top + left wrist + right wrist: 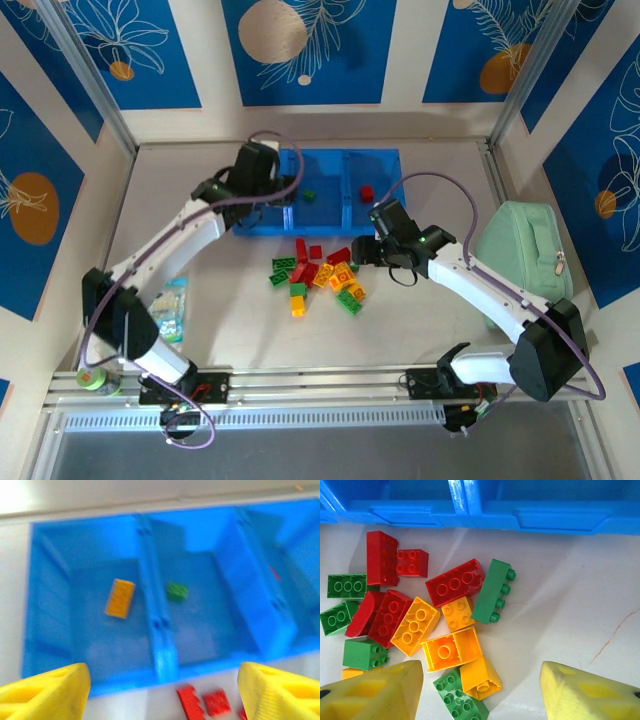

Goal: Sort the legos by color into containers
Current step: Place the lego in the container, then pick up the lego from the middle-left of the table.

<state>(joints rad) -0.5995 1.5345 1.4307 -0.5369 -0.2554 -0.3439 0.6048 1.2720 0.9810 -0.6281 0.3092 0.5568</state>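
Left tool [164,675] and right tool [481,677] gape empty; three containers [155,625] hold one lego [120,598] each.

Bright, even light across 3 views; 1 of them is blurred.

The overhead view is sharp and evenly lit from above, with only faint, soft shadows on the pale table [250,335]. The left wrist view is smeared: the blue tray [45,580] has fuzzy edges, the orange brick [120,598] and green brick [176,591] show no studs, and the top left corner burns out white. The right wrist view is crisp: studs in the pile of bricks [455,584] read clearly, soft grey shadows hug them, and a pale sheen lies on the tray's wall.
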